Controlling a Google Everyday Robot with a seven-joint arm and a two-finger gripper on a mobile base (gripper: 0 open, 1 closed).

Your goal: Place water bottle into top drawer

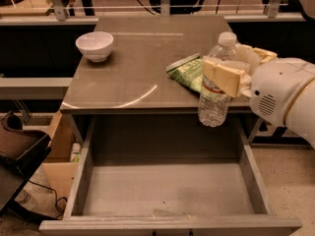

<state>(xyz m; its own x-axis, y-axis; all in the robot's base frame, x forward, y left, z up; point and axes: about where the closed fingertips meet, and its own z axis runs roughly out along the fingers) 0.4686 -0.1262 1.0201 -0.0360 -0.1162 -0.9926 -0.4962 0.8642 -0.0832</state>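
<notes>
Clamped between the fingers [224,76] of the cream two-finger gripper [222,65] at three o'clock, the tall clear ribbed plastic water bottle [214,107] hangs over the one o'clock corner of the wide grey top drawer [167,186], so lowering it could snag the grey bench [133,58] lip.
</notes>
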